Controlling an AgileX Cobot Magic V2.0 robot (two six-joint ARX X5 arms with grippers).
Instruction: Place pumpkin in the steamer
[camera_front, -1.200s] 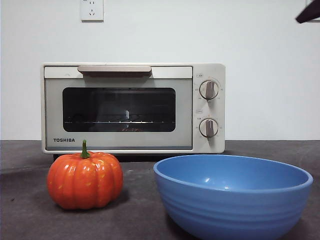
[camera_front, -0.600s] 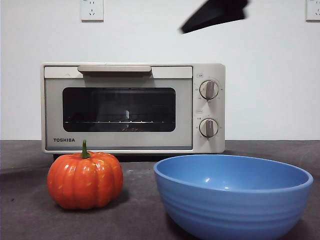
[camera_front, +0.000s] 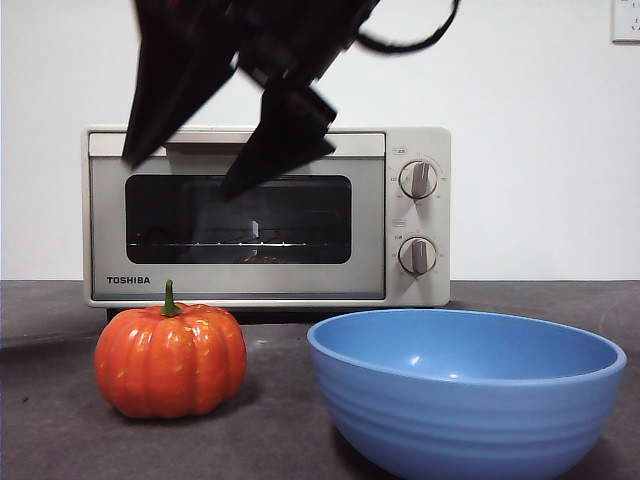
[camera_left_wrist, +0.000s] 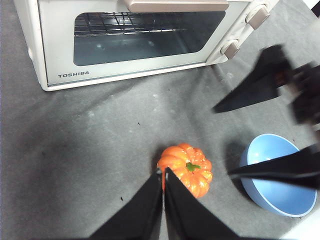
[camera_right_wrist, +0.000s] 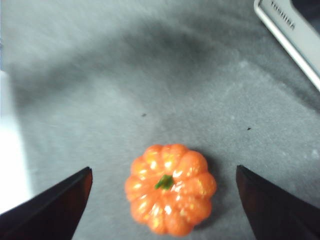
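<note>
Above the pumpkin (camera_right_wrist: 171, 195), the right end effector (camera_front: 195, 155) hangs with its jaws spread wide, holding nothing. The left end effector (camera_left_wrist: 163, 176) has its jaws pressed together, empty, higher up. The pumpkin sits on the dark table (camera_front: 270, 430), before the closed steamer (camera_front: 265, 215), beside a blue bowl (camera_front: 465, 390).

We record a plain white wall (camera_front: 540, 150) behind the setup, evenly lit. 1 white wall socket (camera_front: 626, 20) is cut by the upper corner of the front view. The wall meets a dark grey, felt-like table surface (camera_front: 560, 295) in a straight horizontal line. In the right wrist view we see this grey covering (camera_right_wrist: 100, 75) carrying broad soft shadows and a few dark specks.
</note>
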